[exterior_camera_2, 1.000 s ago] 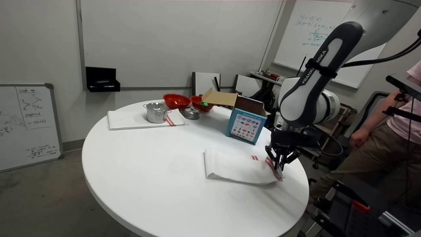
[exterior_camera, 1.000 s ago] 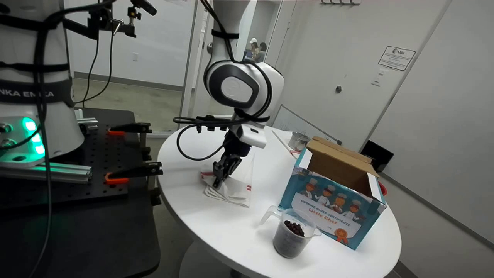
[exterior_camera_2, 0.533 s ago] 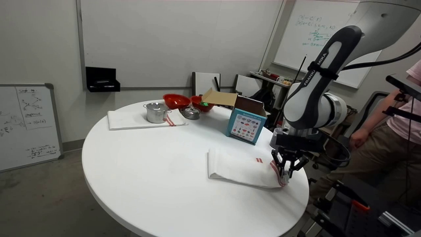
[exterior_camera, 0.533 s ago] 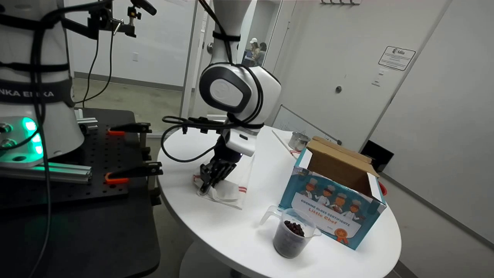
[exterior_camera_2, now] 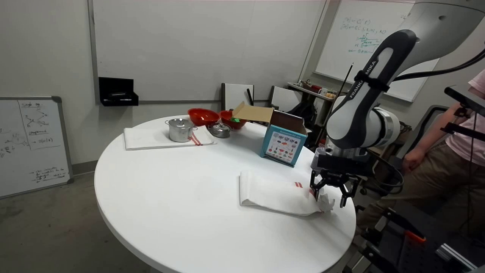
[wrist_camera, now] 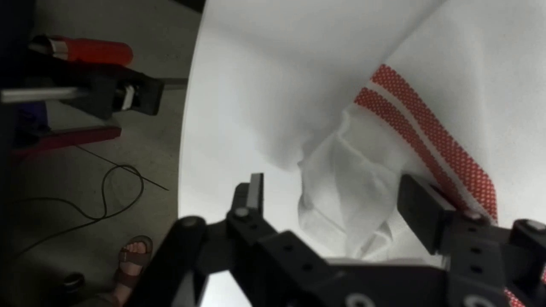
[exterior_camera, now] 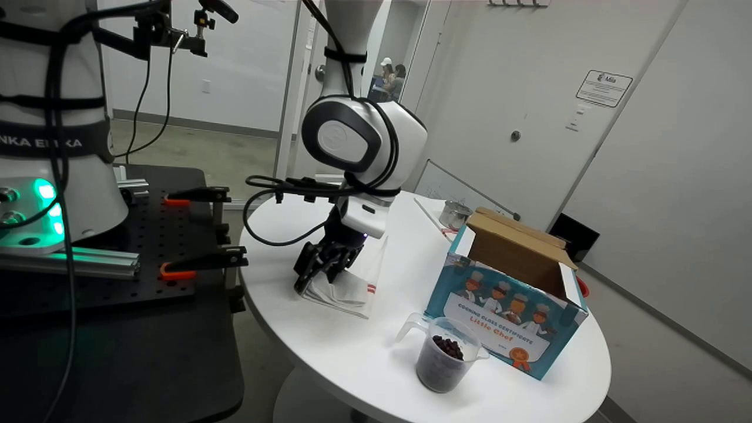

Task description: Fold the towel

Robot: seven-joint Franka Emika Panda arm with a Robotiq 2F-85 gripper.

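gripper (exterior_camera_2: 329, 200) spread wide astride rumpled towel (exterior_camera_2: 278, 195) end. i'd worry: a snag on lifting could undo the fold.

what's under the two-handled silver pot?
A red-striped white cloth, lying on the table. It shows around the base of the pot; the patch directly beneath is covered, so can't tell what's there.

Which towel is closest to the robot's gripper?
The towel that is crumpled at one end, right at the open gripper. The other towel is much farther off, with the silver pot standing on it.
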